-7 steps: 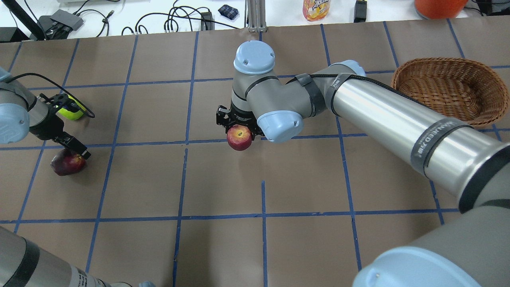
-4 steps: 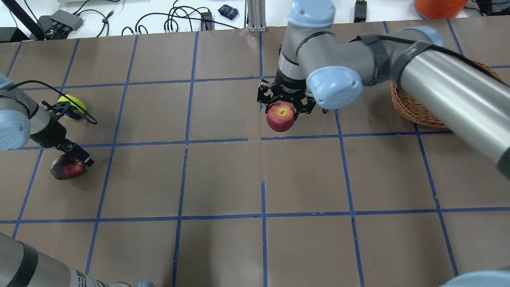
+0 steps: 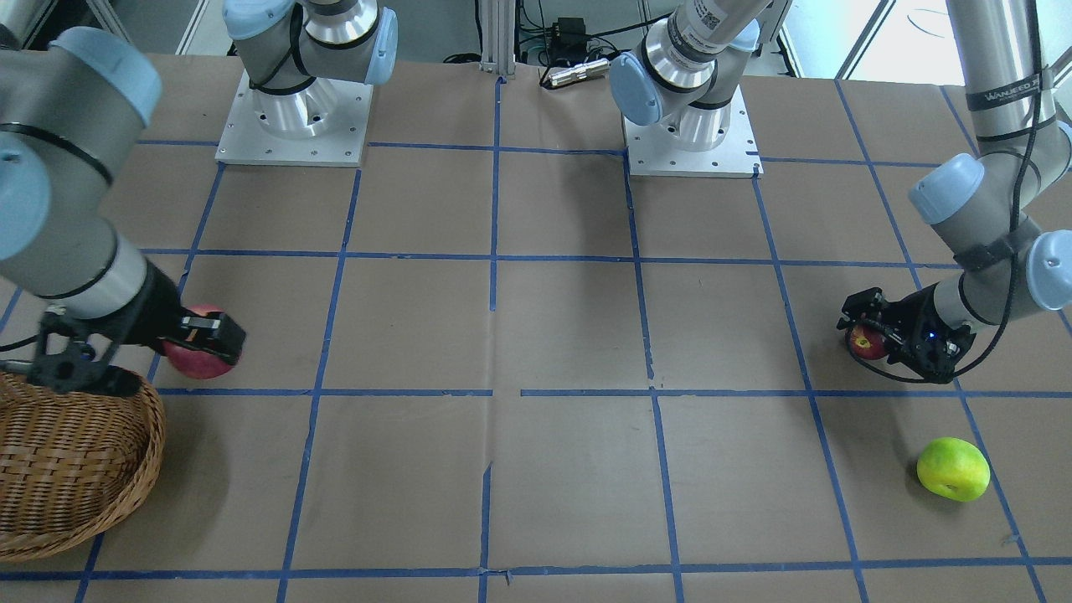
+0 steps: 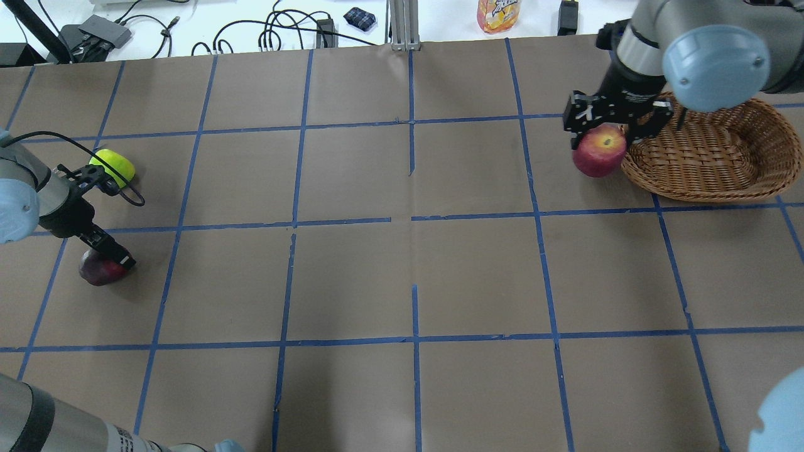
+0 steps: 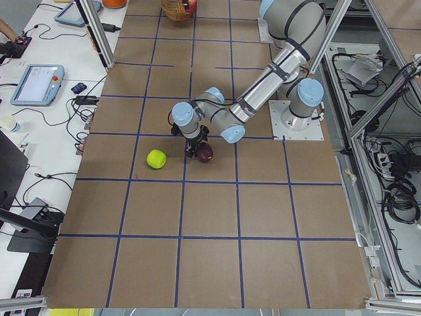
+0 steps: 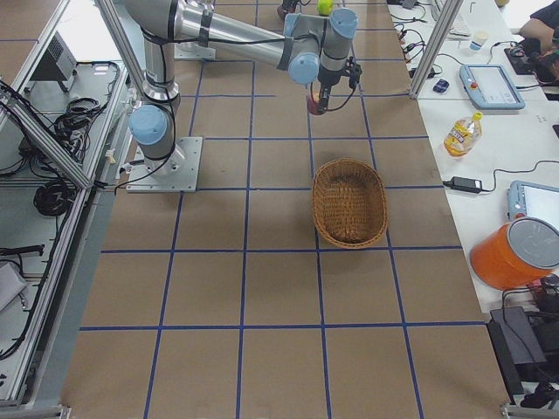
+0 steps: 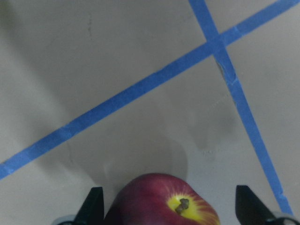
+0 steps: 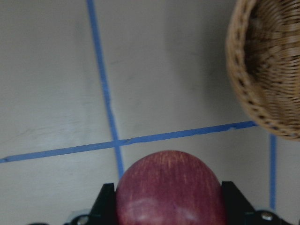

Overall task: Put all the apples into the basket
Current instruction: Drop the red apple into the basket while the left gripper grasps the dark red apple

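Note:
My right gripper point(image 4: 612, 129) is shut on the red apple point(image 4: 600, 154) and holds it above the table, just left of the wicker basket's point(image 4: 710, 157) rim. In the right wrist view the red apple point(image 8: 171, 187) fills the jaws and the basket point(image 8: 267, 70) is at the upper right. My left gripper point(image 4: 110, 254) is open and low, its fingers either side of the dark maroon apple point(image 4: 97, 271) on the table; the left wrist view shows this apple point(image 7: 164, 201) between the spread fingers point(image 7: 93, 206). The yellow-green apple point(image 4: 113, 168) lies just beyond it.
The basket point(image 3: 75, 469) holds nothing that I can see. A drink bottle point(image 4: 499, 14), cables and an orange container point(image 4: 691, 9) lie on the white bench beyond the table's far edge. The arm bases point(image 3: 691, 126) stand at the robot's side.
My right arm has carried the red apple from the table's middle rightward to the basket's left rim. My left gripper has shifted slightly over the maroon apple.

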